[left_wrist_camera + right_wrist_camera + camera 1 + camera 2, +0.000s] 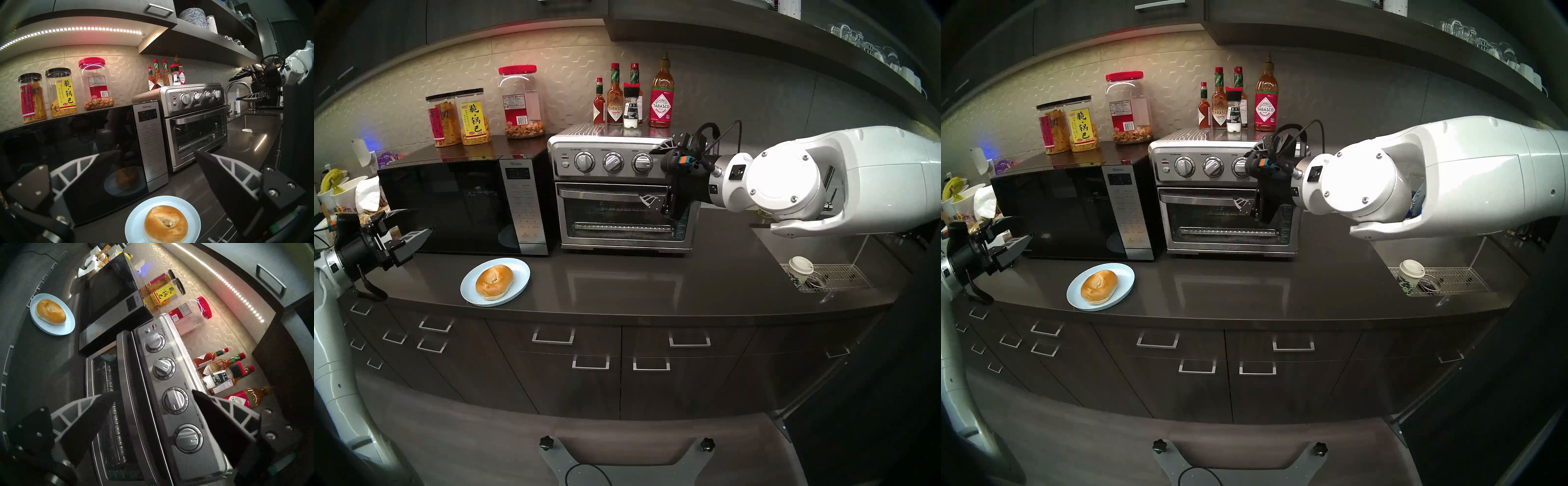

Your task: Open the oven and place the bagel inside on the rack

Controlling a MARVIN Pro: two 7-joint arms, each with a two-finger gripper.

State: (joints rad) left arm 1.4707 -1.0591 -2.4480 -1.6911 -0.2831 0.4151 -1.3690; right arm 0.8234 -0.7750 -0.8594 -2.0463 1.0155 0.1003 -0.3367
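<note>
Overhead, a strip of small white lights (pixel 71 29) ran under the dark upper cabinets, lighting a pale tiled backsplash and a dark grey glossy countertop (pixel 653 278) with handled drawers below. On that countertop stood the boxy brushed-steel toaster oven (pixel 619 190), its glass door shut, the bar handle (pixel 134 395) standing a little off the control panel. Through the glass a wire rack (pixel 195 140) showed dimly inside.

Just left of the oven sat a wide black microwave (pixel 463 203) marked "INVERTER". On the microwave's top stood three clear snack jars (pixel 473 117), one with a yellow label in Chinese characters, one with a red lid. On the oven's own top stood several red-capped sauce bottles (pixel 660 98) reading "TABASCO". The oven's knobs carried the words "OFF", "Toast", "Bake" and "Broil".

In front of the microwave, left of and nearer than the oven, the golden-brown glossy bagel (pixel 494 281) lay on a pale blue round plate (pixel 517 271). To the oven's right lay a sink with a white-lidded paper cup (pixel 800 268) on a wire grid.

The right gripper (pixel 656 176) hung before the oven's right end, fingers spread wide, one above and one below the handle, grasping nothing. The left gripper (pixel 412 224) hovered left of the plate before the microwave, jaws likewise released and empty.
</note>
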